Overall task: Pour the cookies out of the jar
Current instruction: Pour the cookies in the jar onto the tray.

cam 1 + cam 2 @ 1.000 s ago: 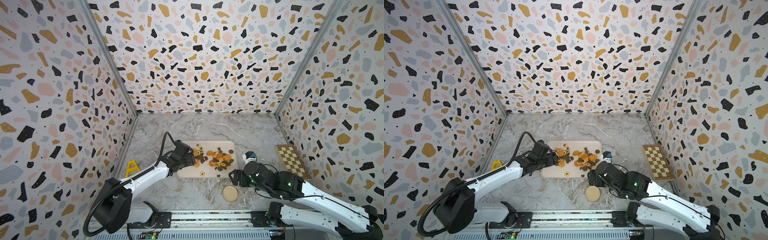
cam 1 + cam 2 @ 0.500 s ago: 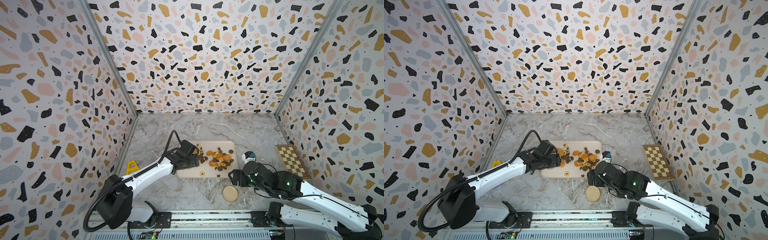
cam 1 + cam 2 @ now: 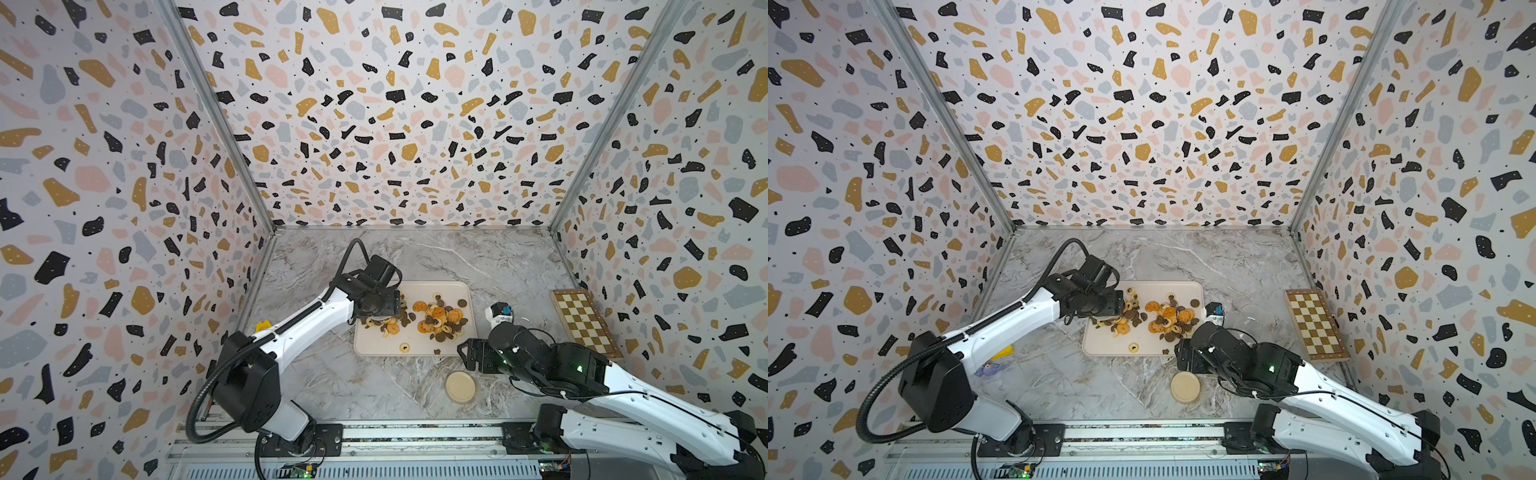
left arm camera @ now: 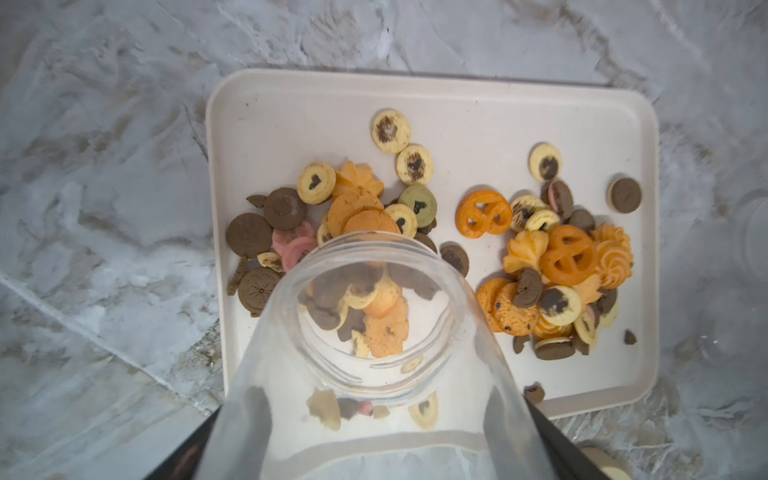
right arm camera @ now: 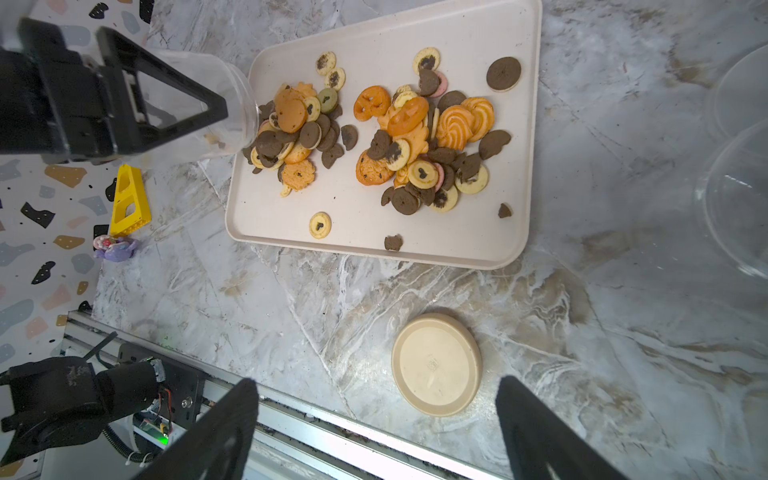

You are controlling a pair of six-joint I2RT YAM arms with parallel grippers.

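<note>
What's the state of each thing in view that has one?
jar, open, tipped, mouth at tray edge, a few bits inside
cookies, mostly out, two piles on tray
tray, flat on table, loaded
lid, off, lying on table
left end effector, shut on jar
right end effector, open, empty, near lid

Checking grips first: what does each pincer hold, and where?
Left pincer grips the jar around its body, mouth tipped over the tray. Right pincer is open, holding nothing.
</note>
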